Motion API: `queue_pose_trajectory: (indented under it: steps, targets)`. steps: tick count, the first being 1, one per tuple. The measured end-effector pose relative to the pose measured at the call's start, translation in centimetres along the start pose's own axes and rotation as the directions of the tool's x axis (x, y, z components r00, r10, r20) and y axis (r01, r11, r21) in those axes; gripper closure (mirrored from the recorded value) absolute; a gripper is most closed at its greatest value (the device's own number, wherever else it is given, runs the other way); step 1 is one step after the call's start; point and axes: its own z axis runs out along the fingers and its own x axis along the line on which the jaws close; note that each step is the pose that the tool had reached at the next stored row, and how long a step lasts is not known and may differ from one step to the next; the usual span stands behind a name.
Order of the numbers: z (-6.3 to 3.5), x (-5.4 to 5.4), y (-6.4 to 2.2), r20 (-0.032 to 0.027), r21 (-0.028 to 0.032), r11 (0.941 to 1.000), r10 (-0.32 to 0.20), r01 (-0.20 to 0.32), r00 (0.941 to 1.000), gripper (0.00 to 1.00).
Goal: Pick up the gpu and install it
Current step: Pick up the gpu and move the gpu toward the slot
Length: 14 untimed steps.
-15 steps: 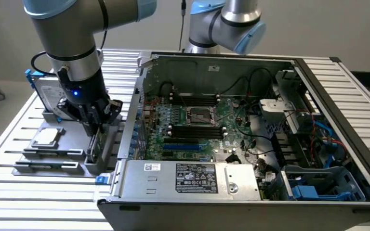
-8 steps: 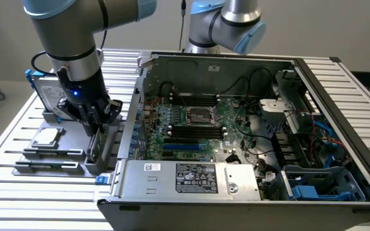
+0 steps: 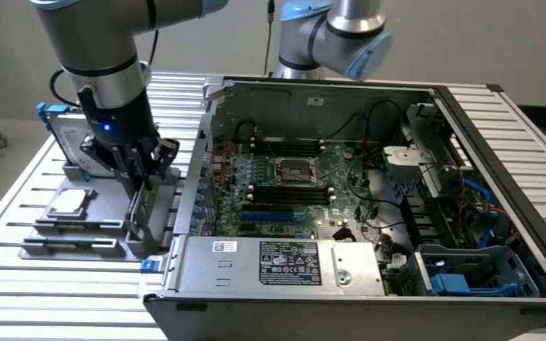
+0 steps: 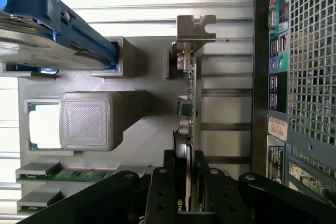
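Slatted tabletop [image 3: 26, 298] carries your open computer case [image 3: 330, 82], just beside it on the exterior view's left the gray holder [image 3: 74, 241], and in that holder the gpu [image 4: 188, 103] stands on edge, your gripper [image 4: 184, 153] pinching its two faces.

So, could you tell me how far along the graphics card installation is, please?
Done: the gripper is at the graphics card. In hand: it clamps the card, standing in the grey holder. Left: lifting it out and fitting it into the open computer case.
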Motion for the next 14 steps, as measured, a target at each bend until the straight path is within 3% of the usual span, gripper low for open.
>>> queue_pose_trajectory:
  steps: [4,14]
  targets:
    - [-1.52,0.1,0.07,-0.0001,-0.0028,1.0000,0.000,0.000,1.0000,0.74]
    - [-6.04,0.3,0.28,0.0000,-0.0032,1.0000,0.000,0.000,1.0000,0.74]
